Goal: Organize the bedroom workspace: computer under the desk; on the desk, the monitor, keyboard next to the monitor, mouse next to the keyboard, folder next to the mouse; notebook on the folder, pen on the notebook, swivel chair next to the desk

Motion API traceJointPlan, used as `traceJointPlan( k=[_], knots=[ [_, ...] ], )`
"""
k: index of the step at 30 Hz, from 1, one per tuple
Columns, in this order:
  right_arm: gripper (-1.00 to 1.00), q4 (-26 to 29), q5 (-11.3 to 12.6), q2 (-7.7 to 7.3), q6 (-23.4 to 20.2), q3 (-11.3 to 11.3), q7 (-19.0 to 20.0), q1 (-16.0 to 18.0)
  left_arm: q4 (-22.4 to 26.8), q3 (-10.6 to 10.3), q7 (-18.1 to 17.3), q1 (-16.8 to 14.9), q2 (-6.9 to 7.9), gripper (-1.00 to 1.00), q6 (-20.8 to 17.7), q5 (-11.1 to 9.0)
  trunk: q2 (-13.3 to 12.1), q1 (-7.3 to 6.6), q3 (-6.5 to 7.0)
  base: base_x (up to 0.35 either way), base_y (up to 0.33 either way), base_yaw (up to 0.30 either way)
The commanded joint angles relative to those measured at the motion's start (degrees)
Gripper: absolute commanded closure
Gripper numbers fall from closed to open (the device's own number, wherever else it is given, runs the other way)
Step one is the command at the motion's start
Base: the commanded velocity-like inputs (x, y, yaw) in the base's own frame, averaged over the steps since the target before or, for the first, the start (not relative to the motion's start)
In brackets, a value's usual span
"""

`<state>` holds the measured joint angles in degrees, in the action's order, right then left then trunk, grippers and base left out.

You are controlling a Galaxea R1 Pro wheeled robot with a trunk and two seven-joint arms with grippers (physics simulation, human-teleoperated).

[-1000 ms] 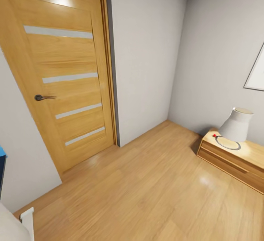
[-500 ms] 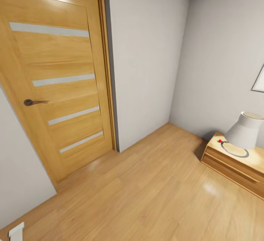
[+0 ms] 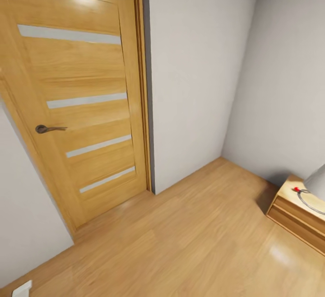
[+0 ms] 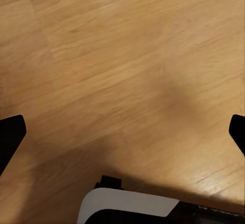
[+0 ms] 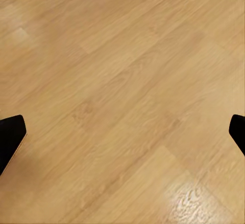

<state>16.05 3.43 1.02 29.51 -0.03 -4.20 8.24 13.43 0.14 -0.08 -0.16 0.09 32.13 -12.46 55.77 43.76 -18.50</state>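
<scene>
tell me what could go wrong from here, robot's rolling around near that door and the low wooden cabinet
1. The low wooden cabinet sits at the right edge of the head view; a turn that way might clip it or the lamp on it.
2. The closed door and wall corner stand straight ahead, so driving forward could hit them.
3. Both the left gripper and right gripper hang open and empty over bare floor; none of the desk items is visible, so time may be lost searching.

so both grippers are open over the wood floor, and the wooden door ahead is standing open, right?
Not quite: the head view shows the wooden door shut in its frame. The rest holds: the left gripper and right gripper are open over the wood floor.
</scene>
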Motion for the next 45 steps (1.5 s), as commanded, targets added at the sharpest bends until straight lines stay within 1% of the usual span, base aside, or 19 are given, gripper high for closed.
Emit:
traceJointPlan(
  k=[1,5,23,31,45],
  knots=[
    [-1.0,-0.03,0.35,0.02,0.2,0.01,0.02,0.03,0.02,-0.02,-0.01,-0.02,0.0,-1.0,0.12,-0.12,0.03,0.04,-0.06,0.302,-0.076,0.268],
    [-1.0,-0.04,0.35,0.03,0.2,0.01,-0.03,0.03,0.02,0.02,-0.01,-0.02,0.03,-1.0,0.11,-0.14,0.03,0.04,-0.06,0.135,-0.046,0.278],
    [-1.0,-0.05,0.35,0.03,0.2,0.03,-0.11,0.03,0.02,-0.04,-0.01,-0.02,0.0,-1.0,0.0,-0.11,0.03,0.04,-0.06,0.02,-0.005,0.284],
    [-1.0,-0.05,0.35,0.03,0.2,0.03,-0.11,0.03,-0.06,-0.05,-0.04,-0.02,-0.01,-1.0,-0.05,-0.11,0.03,0.04,-0.06,0.247,-0.097,0.287],
    [-1.0,-0.05,0.35,0.03,0.2,0.03,-0.11,0.03,-1.55,-0.13,-0.09,-0.02,-0.01,-1.0,-0.05,-0.11,0.03,0.04,-0.06,0.299,-0.143,0.287]
  ],
)
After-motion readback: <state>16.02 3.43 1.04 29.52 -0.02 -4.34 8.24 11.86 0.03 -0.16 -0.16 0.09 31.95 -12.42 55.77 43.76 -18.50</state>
